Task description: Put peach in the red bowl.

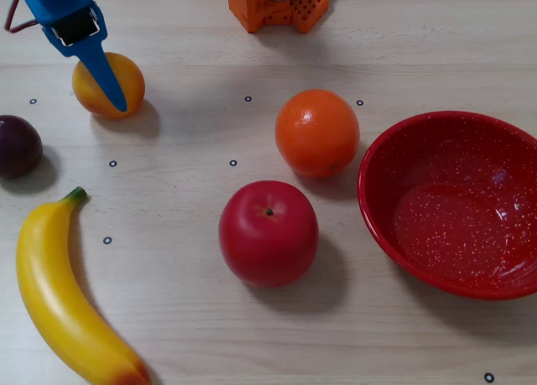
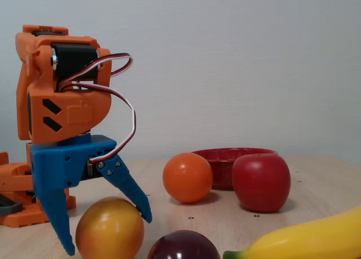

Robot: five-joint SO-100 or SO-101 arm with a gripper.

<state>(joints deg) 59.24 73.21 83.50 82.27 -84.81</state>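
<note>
The peach, golden with an orange blush, lies at the table's far left in a fixed view; in the low side fixed view it is the peach at the bottom left. My blue gripper stands open astride it, one finger on each side, the right finger close against its upper edge. From above, the gripper shows one blue finger laid across the fruit, and the other finger is hidden. The red bowl, speckled white, sits empty at the right; only its rim, the red bowl, shows behind the fruit.
An orange and a red apple lie between the peach and the bowl. A dark plum and a banana lie at the left. The orange arm base stands at the far edge.
</note>
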